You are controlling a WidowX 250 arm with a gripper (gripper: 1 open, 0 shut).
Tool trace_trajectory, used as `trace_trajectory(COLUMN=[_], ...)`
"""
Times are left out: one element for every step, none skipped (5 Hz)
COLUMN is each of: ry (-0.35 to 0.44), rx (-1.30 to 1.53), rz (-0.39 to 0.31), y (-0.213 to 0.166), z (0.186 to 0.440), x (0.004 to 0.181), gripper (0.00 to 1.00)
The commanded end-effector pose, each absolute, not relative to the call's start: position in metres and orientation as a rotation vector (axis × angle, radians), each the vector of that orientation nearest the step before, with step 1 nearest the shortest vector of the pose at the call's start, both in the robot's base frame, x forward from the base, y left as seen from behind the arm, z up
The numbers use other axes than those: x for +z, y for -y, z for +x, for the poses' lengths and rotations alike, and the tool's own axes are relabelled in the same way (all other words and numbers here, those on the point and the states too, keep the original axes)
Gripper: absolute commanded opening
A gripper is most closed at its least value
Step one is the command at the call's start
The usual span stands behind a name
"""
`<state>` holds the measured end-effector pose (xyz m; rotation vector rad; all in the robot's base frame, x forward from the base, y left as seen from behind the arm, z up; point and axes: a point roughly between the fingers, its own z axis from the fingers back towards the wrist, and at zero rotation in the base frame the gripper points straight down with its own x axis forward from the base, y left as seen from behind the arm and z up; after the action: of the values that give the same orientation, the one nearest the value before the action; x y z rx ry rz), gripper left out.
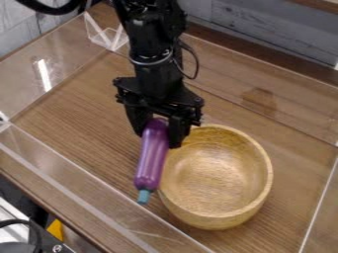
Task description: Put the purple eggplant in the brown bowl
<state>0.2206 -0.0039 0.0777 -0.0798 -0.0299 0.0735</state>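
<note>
The purple eggplant (150, 158) is slim and long, with its teal stem tip (142, 198) pointing toward the near edge. It lies slanted just left of the brown bowl (218, 176), its lower end close to the bowl's outer wall. My black gripper (158, 124) points straight down over the eggplant's upper end, with its fingers shut on that end. I cannot tell whether the eggplant's lower end rests on the table or hangs just above it. The wooden bowl holds nothing.
The wood-grain table (79, 109) is enclosed by a low clear plastic wall (93, 212) along the near and left sides. The arm's black column rises from the gripper toward the top of the view.
</note>
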Motion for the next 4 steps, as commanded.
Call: trace_trajectory(ry=[0.088,0.088,0.084,0.072], rx=[0.061,0.026,-0.017,-0.054], rz=[-0.072,-0.072,-0.071,-0.065], y=[0.005,0.015,0.033,0.052], z=[0.225,0.227,0.229,0.232], x=[0.088,0.088,0.085,0.08], gripper=[0.0,0.0,0.0,0.0])
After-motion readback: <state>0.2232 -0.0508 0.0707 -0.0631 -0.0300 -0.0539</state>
